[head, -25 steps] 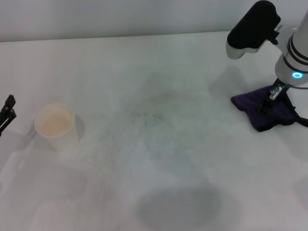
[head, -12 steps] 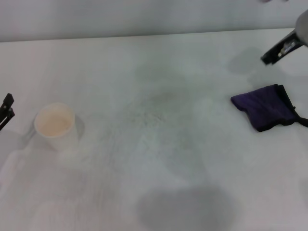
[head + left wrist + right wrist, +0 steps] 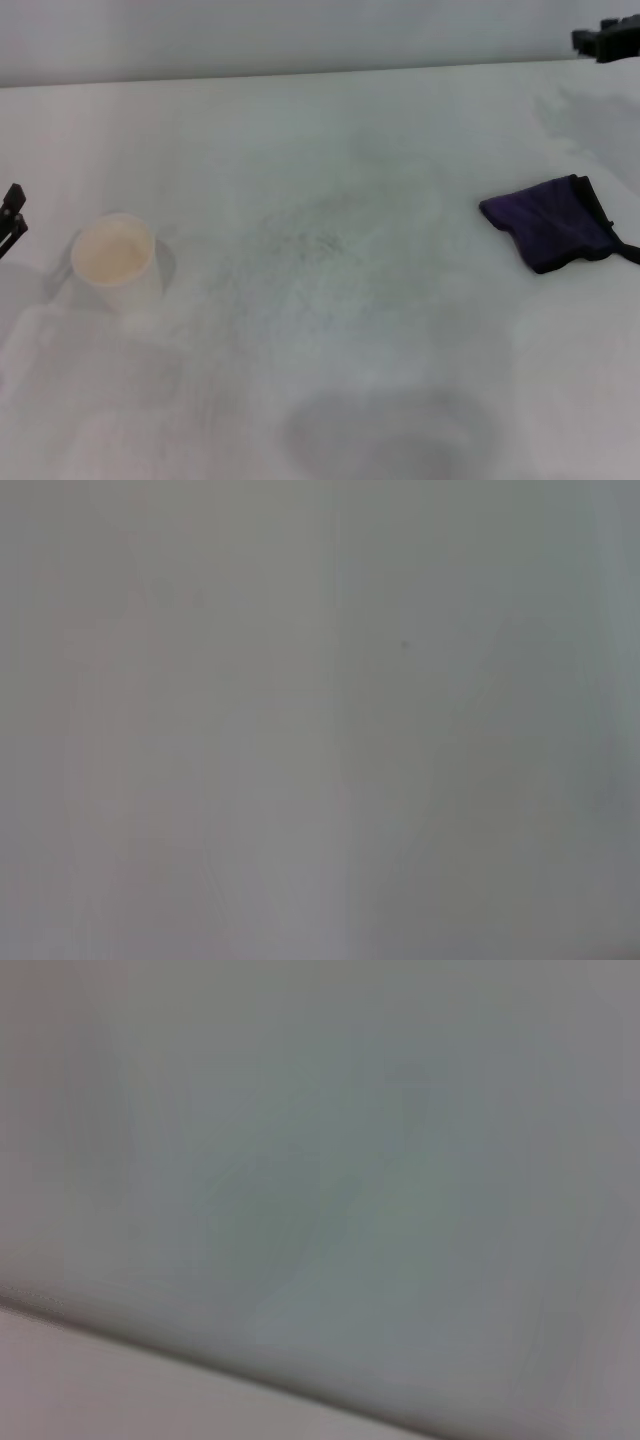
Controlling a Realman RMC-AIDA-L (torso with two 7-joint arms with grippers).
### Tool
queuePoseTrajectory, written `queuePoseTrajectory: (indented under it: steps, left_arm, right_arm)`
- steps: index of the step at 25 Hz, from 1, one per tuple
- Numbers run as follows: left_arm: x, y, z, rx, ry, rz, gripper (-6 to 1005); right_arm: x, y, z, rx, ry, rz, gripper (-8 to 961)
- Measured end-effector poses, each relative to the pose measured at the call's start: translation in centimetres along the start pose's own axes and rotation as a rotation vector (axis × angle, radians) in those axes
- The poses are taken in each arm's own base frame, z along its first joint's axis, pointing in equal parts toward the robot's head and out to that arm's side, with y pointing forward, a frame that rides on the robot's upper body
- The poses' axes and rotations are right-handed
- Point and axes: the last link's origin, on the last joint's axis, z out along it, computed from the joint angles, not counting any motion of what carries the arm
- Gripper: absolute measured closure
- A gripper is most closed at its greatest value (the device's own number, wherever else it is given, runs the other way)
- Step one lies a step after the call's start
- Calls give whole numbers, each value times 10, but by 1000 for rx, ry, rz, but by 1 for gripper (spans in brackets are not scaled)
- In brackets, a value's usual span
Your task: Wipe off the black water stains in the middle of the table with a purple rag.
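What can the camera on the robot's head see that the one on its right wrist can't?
Only the head view shows the folded dark purple rag, the white paper cup, faint grey smears mid-table, the left gripper at one edge and the right gripper at the far corner. The right wrist view adds nothing: just blank pale surface. Both share the white table.

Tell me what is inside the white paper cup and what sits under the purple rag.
The white paper cup shows only a pale cream interior, with no object visible in it. The purple rag lies flat on the table; whatever is beneath it is covered and cannot be seen.
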Motion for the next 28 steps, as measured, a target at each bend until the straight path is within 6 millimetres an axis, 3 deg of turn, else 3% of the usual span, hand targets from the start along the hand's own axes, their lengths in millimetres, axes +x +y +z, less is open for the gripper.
queuePoseTrajectory:
  steps: [10,18,22,23,28]
  left_arm:
    - [-1,1,0,0,-6,-3,115]
    - [-2,-1,-1,23,-3,-18,114]
    - [-4,-6,-3,79,-4,-51,114]
    - [-4,-7,-3,90,-6,-56,114]
    - [-4,-15,-3,158,1,-83,114]
  right_arm:
    - [51,-24,11,94,-194,64,569]
    - [82,-27,15,142,-254,77,569]
    - [97,-22,9,127,-367,92,569]
    - [103,-21,1,133,-460,98,569]
    - [114,-24,-17,214,-601,99,569]
